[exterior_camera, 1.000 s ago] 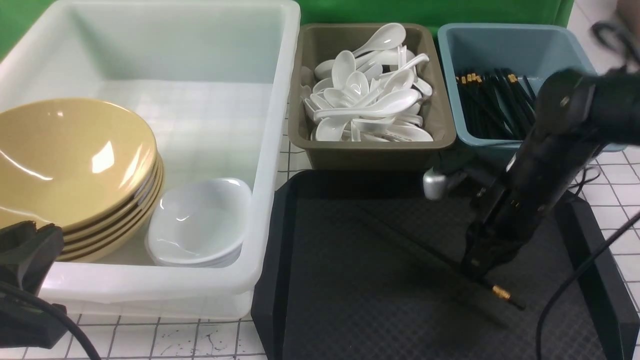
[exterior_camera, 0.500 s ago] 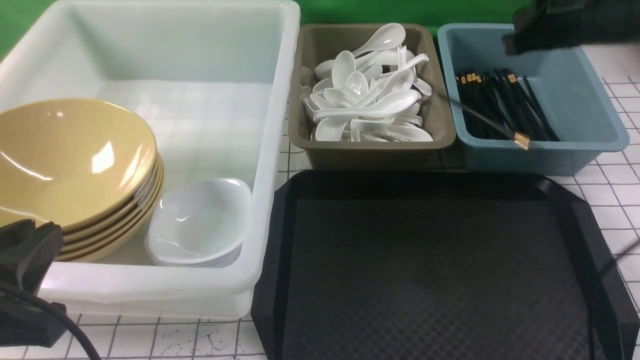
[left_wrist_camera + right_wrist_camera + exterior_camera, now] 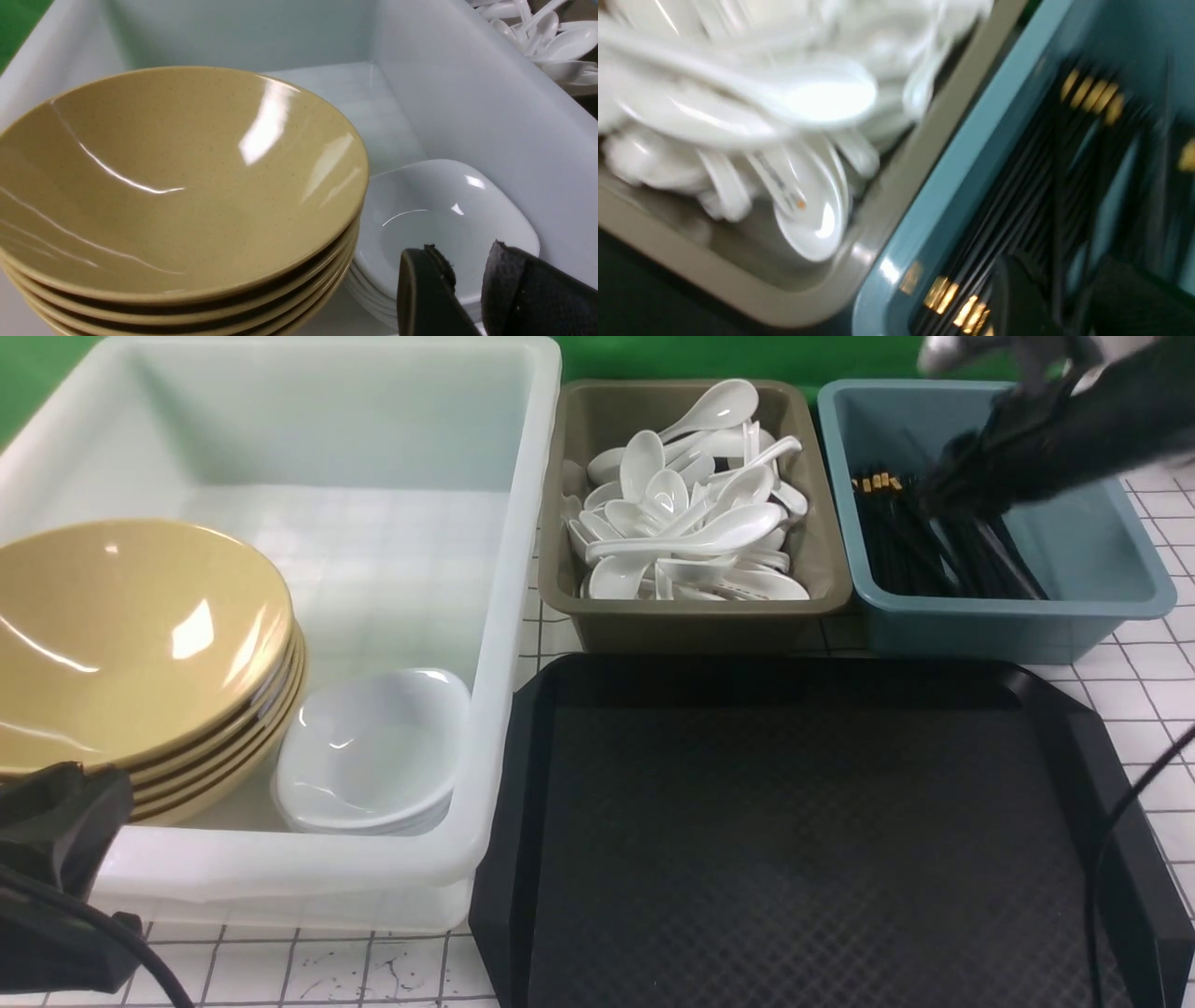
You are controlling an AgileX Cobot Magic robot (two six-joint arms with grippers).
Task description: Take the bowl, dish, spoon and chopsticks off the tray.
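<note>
No legible text, label, brand, number or sign appears in any view. One white glossy soup spoon (image 3: 810, 205) lying in the olive-brown rectangular plastic tub (image 3: 738, 284) carries a faint grey streak with an orange speck. Motion blur in the right wrist view prevents reading it as a marking.
</note>
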